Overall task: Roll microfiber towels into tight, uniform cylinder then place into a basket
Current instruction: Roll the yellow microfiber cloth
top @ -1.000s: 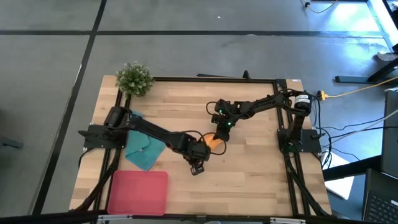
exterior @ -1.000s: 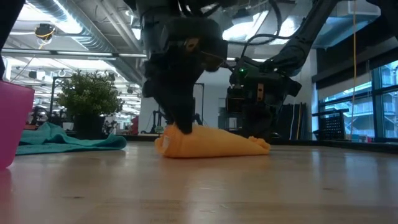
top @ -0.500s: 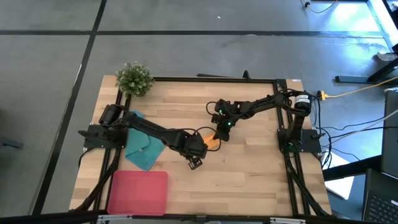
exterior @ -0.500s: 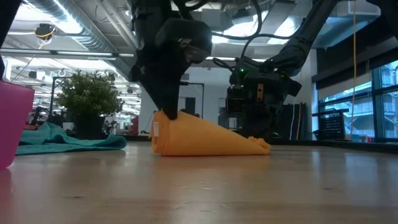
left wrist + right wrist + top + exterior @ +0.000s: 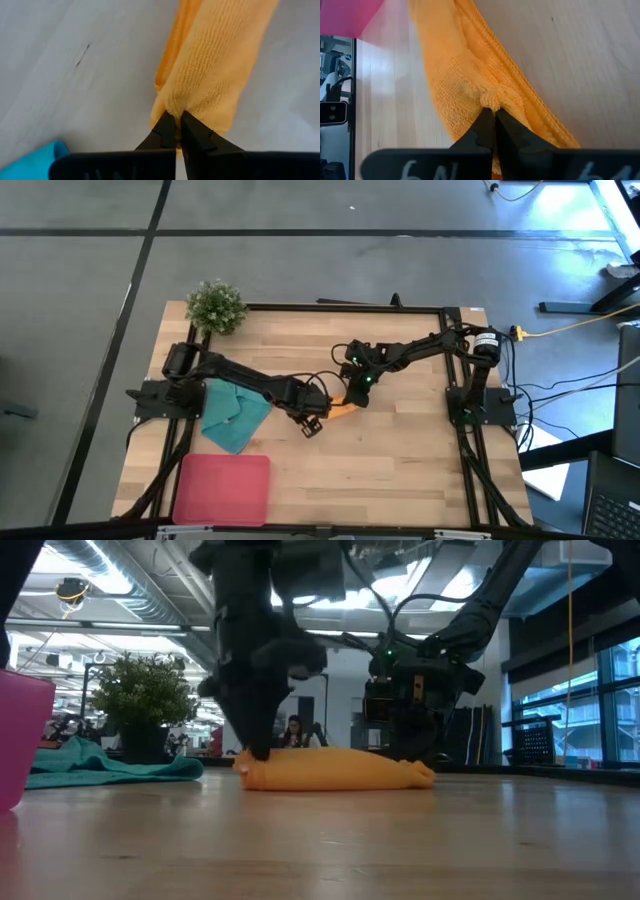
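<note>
Rolling orange towel mid-tabletop: left gripper and right gripper each clenched on one end. To do it well, I judge: keep tension even and turn both ends together.

From above we see only a sliver of the orange towel; both arms cover the rest. Low view: the left arm is motion-blurred, and the basket is cut off by the pic's edge. The teal towel shows just a corner in the left wrist view. Person in bkgd too small to make out.
</note>
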You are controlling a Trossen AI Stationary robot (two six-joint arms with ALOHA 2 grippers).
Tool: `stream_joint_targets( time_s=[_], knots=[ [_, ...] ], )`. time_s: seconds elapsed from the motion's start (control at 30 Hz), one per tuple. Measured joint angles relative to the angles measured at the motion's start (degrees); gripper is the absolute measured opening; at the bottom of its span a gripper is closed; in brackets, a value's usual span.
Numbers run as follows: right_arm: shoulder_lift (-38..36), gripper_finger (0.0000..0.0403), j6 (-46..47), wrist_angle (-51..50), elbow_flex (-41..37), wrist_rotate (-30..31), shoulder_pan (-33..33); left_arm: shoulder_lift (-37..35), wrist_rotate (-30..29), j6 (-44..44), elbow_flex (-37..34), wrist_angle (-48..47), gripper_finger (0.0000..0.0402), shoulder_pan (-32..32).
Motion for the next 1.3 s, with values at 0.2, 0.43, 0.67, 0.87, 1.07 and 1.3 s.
stream_joint_targets(
  time_s=[0.2,0.43,0.67,0.87,1.07,1.3],
  knots=[
    [0.0,0.0007,0.17,0.17,0.0,0.01,0.02,-0.16,0.17,0.07,-4.51,5.89,0.0,0.8],
    [0.02,0.0015,-0.94,2.36,-0.2,-1.84,0.04,-0.33,0.15,0.19,-6.17,7.26,0.0,0.78],
    [0.13,0.0045,-0.36,4.16,-0.24,-2.97,0.13,-0.24,0.11,1.36,-6.29,7.44,0.0,0.52],
    [0.13,0.0089,1.41,5.16,-0.22,-1.39,0.09,-0.15,0.13,1.65,-6.3,7.46,0.0,0.52],
    [-0.85,0.0103,1.74,5.51,-0.22,-3.28,-1.88,-0.09,0.17,1.73,-6.34,7.46,0.0,0.5],
    [-7.46,0.0103,-1.43,3.46,-0.37,1.07,-3.44,-0.05,0.13,1.33,-6.38,7.46,0.0,0.19]
  ],
)
